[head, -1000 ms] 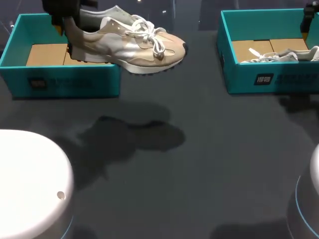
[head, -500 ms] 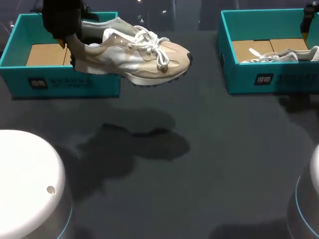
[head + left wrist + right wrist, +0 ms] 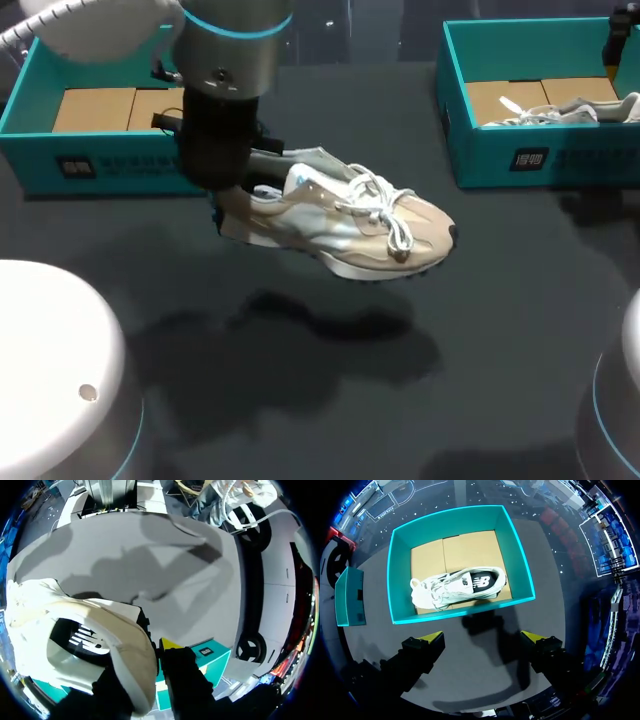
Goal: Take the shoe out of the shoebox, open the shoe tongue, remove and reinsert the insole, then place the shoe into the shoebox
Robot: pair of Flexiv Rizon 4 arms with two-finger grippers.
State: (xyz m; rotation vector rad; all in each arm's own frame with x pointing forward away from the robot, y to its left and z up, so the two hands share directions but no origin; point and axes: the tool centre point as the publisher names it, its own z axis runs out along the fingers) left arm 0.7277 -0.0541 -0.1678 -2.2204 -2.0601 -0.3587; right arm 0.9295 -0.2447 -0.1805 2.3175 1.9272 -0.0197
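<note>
A beige and white shoe point(image 3: 350, 215) with white laces hangs above the dark table, toe pointing right. My left gripper point(image 3: 228, 205) is shut on its heel collar. In the left wrist view the heel wall of the shoe point(image 3: 100, 645) sits between the fingers of that gripper point(image 3: 157, 652), and one yellow tip shows beside it. The emptied teal shoebox point(image 3: 110, 165) stands behind at the far left. My right gripper point(image 3: 484, 639) hovers open over the right teal box point(image 3: 455, 614), nothing between its fingers.
The right box point(image 3: 530, 155) at the far right holds a second white shoe point(image 3: 457, 587) lying on cardboard. My right gripper point(image 3: 615, 40) shows at that box's back corner. Both arm bases fill the near corners.
My left arm has carried the shoe out from over the left box, forward and to the right, lower over the table's middle. The right arm has not moved.
</note>
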